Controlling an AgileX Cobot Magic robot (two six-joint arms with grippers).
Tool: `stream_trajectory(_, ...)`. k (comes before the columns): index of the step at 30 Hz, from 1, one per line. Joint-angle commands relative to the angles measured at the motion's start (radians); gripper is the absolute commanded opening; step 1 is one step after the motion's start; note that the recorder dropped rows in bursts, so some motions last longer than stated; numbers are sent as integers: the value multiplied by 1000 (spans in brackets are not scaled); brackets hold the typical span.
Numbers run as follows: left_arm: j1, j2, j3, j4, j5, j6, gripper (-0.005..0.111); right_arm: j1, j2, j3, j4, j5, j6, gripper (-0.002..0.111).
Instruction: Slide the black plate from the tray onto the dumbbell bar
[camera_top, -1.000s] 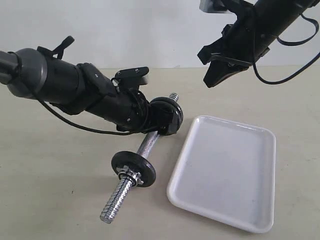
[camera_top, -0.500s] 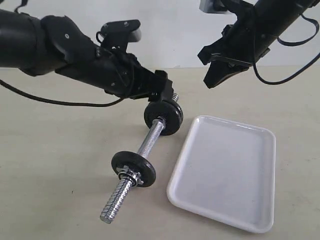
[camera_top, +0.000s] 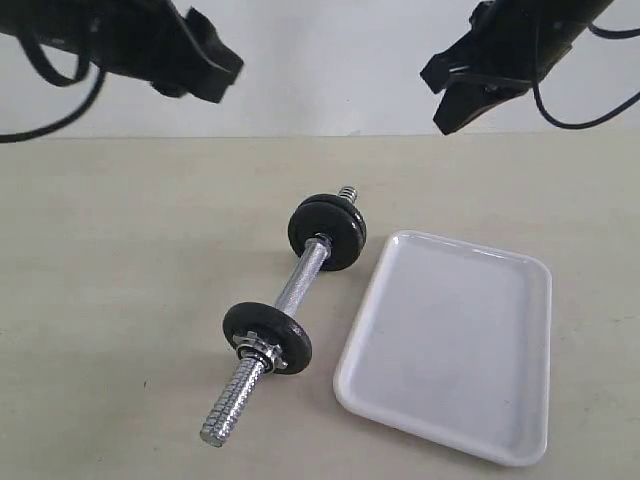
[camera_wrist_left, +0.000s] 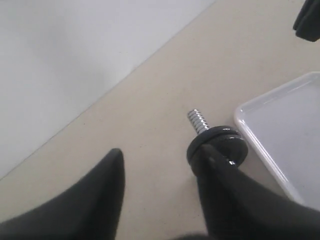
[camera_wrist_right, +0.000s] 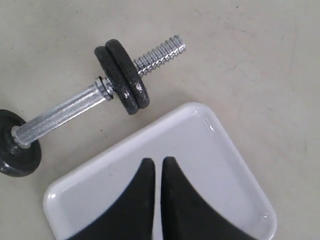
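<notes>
Two black discs sit pressed face to face on the upper end of the dumbbell bar (camera_top: 300, 283), which lies slantwise on the beige worktop (camera_top: 110, 300) near the middle of the exterior frame. We take the outer one, next to the bare threaded tip, for the black plate (camera_wrist_right: 131, 80). Its neighbour (camera_top: 340, 225) is on the handle side (the two look alike and touch). A third disc (camera_top: 285, 340) sits toward the bar's lower end, backed by a chrome star nut (camera_top: 252, 348), with more thread running on to the lower left.

We see the white tray (camera_top: 450, 340) just right of the bar, its upper left corner close to the paired discs but not touching them.

Up in the upper left of the exterior frame hangs the left gripper (camera_wrist_left: 160, 157), its jaws about half open and holding nothing. At the upper right is the right gripper (camera_wrist_right: 156, 162), above the tray, its jaws drawn nearly together with only a thin slit between them, also holding nothing.
</notes>
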Motion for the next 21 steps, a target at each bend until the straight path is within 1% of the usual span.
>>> stream_trajectory(1,67,-90,-3,20,83,-40,23,-9,-39,-55,-30,35,-18,0)
stream_trajectory(4,112,-145,-3,27,146,-40,4,-9,-102,-60,-20,-2,-18,0)
stream_trajectory(7,152,-203,-3,27,170,-63,4,-9,-181,-60,-23,-58,-36,0)
stream_trajectory(11,200,-295,25,27,148,-97,4,-11,-312,-60,-23,-146,-31,0)
stream_trajectory(13,213,-335,46,27,142,-100,4,-11,-367,-60,-23,-167,-31,0)
stream_trajectory(17,237,-421,119,43,116,-152,4,-11,-455,-60,-61,-184,-13,0)
stream_trajectory(21,267,-525,223,48,79,-206,4,-11,-539,-27,-160,-219,78,0)
